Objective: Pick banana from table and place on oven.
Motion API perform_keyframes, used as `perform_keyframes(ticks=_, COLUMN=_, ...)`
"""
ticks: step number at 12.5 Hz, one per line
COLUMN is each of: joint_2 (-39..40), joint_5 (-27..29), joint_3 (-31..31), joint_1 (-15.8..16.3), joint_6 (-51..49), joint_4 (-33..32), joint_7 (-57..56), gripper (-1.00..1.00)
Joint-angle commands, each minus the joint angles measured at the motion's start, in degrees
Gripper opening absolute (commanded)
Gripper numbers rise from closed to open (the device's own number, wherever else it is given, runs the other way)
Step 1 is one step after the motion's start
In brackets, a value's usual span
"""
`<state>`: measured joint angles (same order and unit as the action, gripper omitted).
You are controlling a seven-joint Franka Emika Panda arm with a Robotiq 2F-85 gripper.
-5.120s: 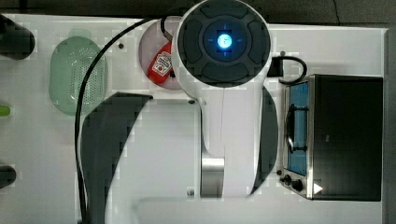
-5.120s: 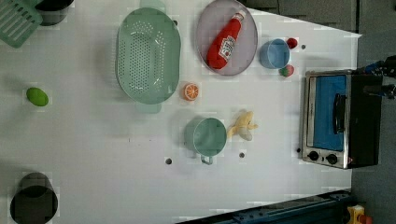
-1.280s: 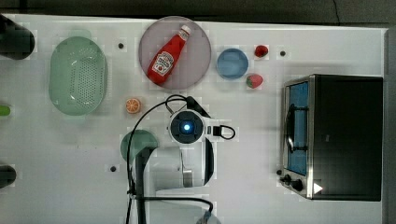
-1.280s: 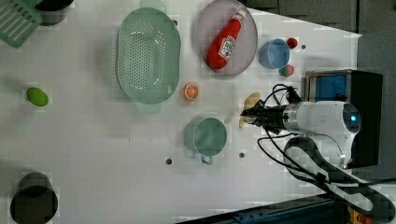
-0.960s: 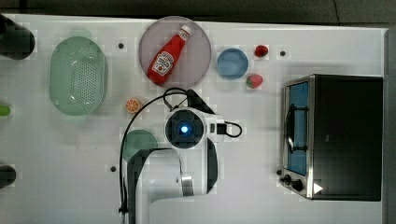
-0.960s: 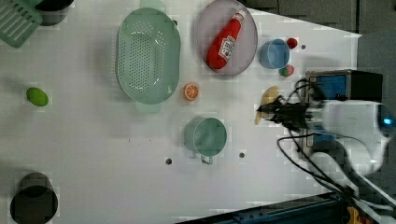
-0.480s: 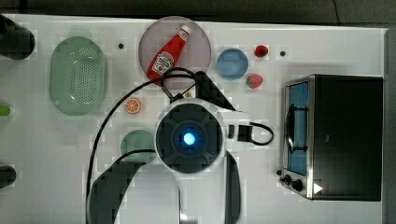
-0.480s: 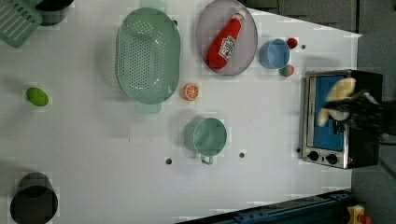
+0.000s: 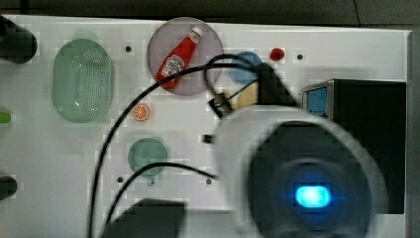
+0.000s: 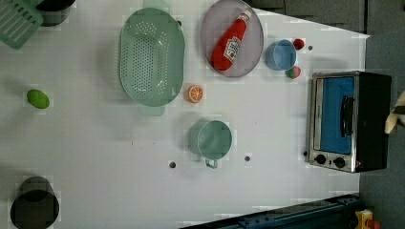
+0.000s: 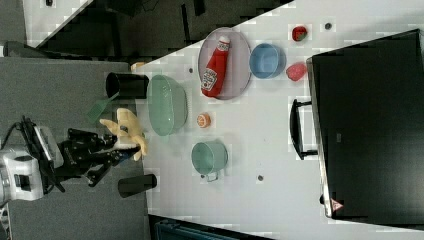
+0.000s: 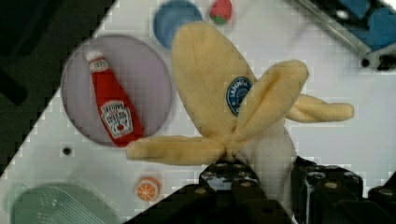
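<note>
The banana (image 12: 212, 88) is a pale-yellow soft fruit with peel flaps spread out and a blue sticker. My gripper (image 12: 264, 170) is shut on its lower end and holds it high above the table (image 10: 95, 157). In the right view the banana (image 11: 127, 131) hangs in the gripper (image 11: 119, 148) at the right view's left, off the tabletop. In the left view the banana (image 10: 396, 114) shows at the right edge, just past the oven (image 10: 367, 119). In the top view the arm's body hides much of the oven (image 9: 369, 106); a bit of banana (image 9: 246, 95) peeks out beside it.
A ketchup bottle (image 10: 231, 40) lies on a grey plate (image 10: 212, 24). Close to the oven are a blue bowl (image 10: 280, 54) and a strawberry (image 10: 298, 44). Mid-table are a green colander (image 10: 150, 55), an orange slice (image 10: 195, 93) and a green mug (image 10: 211, 139). A lime (image 10: 37, 98) lies far off.
The arm has risen toward the top camera and carried the banana on past the oven front to the left view's right edge. The grip has stayed shut.
</note>
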<state>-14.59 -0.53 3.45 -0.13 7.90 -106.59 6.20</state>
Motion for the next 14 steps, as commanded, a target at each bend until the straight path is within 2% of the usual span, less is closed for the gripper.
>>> perform_keyframes(ticks=1, joint_2=6.3, joint_5=-1.0, joint_3=6.5, joint_1=-1.6, joint_6=0.1, joint_4=0.4, joint_7=-13.6, gripper=-0.5)
perform_keyframes(ticks=5, joint_2=12.5, joint_5=-1.0, joint_3=17.2, joint_1=-2.3, joint_6=2.1, joint_4=3.3, joint_7=-30.6, gripper=-0.5)
perform_keyframes(ticks=9, joint_2=18.9, joint_5=-1.0, joint_3=27.7, joint_1=-2.7, joint_6=11.0, joint_4=3.5, joint_7=-44.8, gripper=-0.5)
perform_keyframes(ticks=13, joint_2=25.2, joint_5=-0.7, joint_3=34.0, joint_1=-3.2, joint_6=15.7, joint_4=3.5, joint_7=-53.0, gripper=-0.5)
perform_keyframes(ticks=14, joint_2=26.2, joint_5=0.1, joint_3=34.5, joint_1=-3.5, joint_6=16.8, joint_4=3.4, joint_7=-54.2, gripper=-0.43)
